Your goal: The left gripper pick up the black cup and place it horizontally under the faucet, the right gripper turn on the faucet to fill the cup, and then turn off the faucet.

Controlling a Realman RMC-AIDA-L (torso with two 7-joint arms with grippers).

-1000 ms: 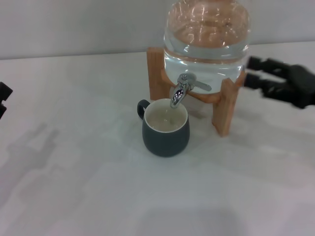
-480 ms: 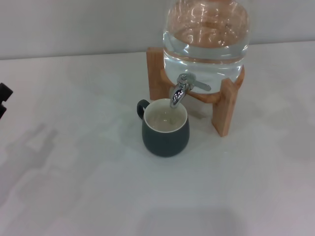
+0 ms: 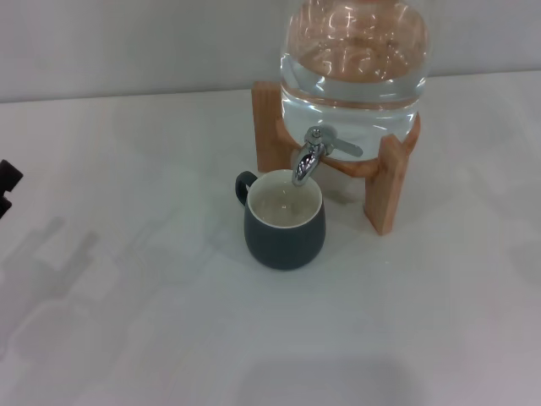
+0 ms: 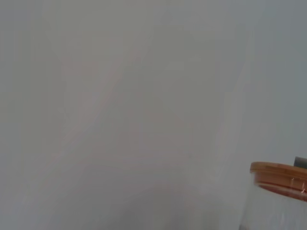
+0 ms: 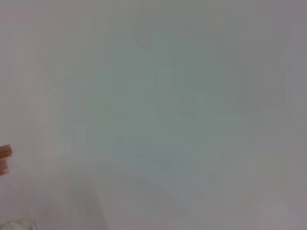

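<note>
The black cup (image 3: 285, 222) stands upright on the white table, right under the chrome faucet (image 3: 308, 156). Its cream inside shows and its loop handle points to the left. The faucet's thin lever points to the right. It sticks out of the clear glass water jar (image 3: 355, 59). Only the black tips of my left gripper (image 3: 7, 188) show at the far left edge of the head view, well away from the cup. My right gripper is out of view.
The jar rests on a wooden stand (image 3: 385, 182) behind and to the right of the cup. The jar's brown lid rim (image 4: 278, 175) shows in the left wrist view. The white table (image 3: 169, 321) spreads in front and to the left.
The right gripper, seen at the right of the stand one second ago, has left the head view. The left gripper's tips shifted slightly at the left edge. The cup has not moved.
</note>
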